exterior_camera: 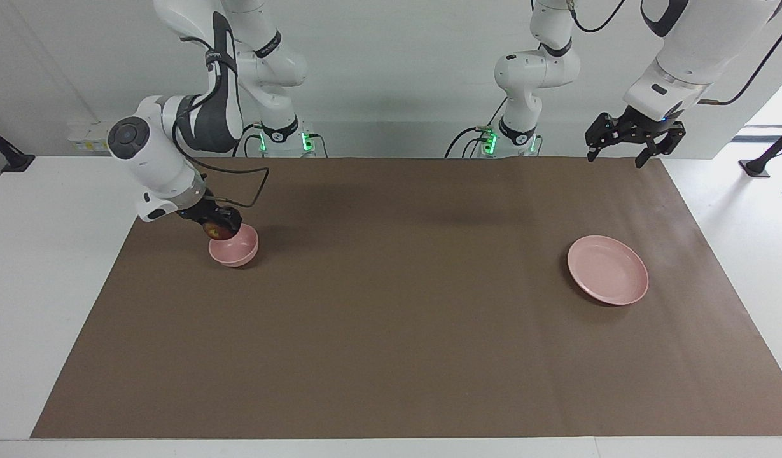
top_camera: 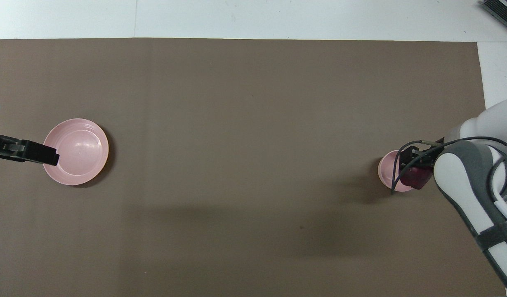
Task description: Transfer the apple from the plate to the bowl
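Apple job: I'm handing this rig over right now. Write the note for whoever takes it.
Right gripper: shut on the apple, low over the bowl's rim, on the side nearer the robots.
Left gripper: open, holding nothing, waiting high above the left arm's end of the table.
Plate: nothing on it, at the left arm's end.
Done: apple lifted off the plate and carried to the bowl.
Left: centre it over the bowl, lower, release, then pull the right arm back.

Bright, even light from above, both views sharp.
Soft arm shadows fall on the brown mat (exterior_camera: 391, 331); faint sheen on the plate (top_camera: 76, 151).
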Controlling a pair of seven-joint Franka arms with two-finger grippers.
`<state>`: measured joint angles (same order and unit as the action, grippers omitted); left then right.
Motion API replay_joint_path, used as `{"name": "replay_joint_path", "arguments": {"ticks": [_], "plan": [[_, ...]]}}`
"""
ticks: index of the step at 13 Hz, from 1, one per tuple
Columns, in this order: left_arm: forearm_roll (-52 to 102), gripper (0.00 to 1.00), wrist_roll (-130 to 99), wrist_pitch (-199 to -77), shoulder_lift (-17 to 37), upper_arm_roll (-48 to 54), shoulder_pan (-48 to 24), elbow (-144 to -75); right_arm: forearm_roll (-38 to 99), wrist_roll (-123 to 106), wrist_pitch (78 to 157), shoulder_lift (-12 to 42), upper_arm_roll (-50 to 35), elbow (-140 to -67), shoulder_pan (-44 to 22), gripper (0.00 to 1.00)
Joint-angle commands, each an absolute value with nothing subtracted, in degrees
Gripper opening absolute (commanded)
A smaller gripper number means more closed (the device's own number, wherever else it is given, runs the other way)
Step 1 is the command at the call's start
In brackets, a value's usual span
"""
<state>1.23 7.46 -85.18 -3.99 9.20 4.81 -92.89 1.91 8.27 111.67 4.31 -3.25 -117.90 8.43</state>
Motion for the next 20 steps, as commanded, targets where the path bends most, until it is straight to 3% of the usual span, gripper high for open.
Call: {"name": "replay_joint_path", "arguments": {"ticks": [1,3,4,5,7,12,16,20], "plan": [[-0.35,1.0,7.56,-84.99,-5.71,9.67,5.27,-94.92,0.62,7.91,117.93,6.05,-3.69,-121.2,8.96,0.0],[-0.26,1.0,7.56,-85.16,-5.63,9.67,5.36,-94.66,0.62,8.61,120.32,8.25,-3.78,-121.46,9.05,0.0],[-0.26,1.0,7.47,-85.17,-5.54,9.67,5.45,-94.48,0.62,8.96,119.71,8.26,-3.69,-121.46,8.97,0.53],[-0.18,1.0,7.38,-85.43,-5.28,9.67,5.36,-93.96,0.62,8.88,119.27,8.26,-3.78,-121.2,8.96,1.0],[0.17,1.0,7.12,-86.04,-4.66,9.58,5.62,-92.29,0.62,8.7,116.39,7.48,-3.69,-119.37,8.88,1.0],[-0.26,1.0,7.38,-83.68,-4.92,9.58,7.29,-88.07,-1.75,8.17,106.8,5.71,-3.78,-107.08,8.44,1.0],[-0.18,1.0,7.56,-82.35,-5.36,6.08,3.17,-88.24,-2.11,8.09,103.11,4.13,-3.78,-98.02,8.44,1.0],[0.18,1.0,7.47,-82.35,-5.54,6.24,3.78,-88.42,-1.14,7.91,91.26,3.87,-4.48,-88.96,8.35,1.0]]}}
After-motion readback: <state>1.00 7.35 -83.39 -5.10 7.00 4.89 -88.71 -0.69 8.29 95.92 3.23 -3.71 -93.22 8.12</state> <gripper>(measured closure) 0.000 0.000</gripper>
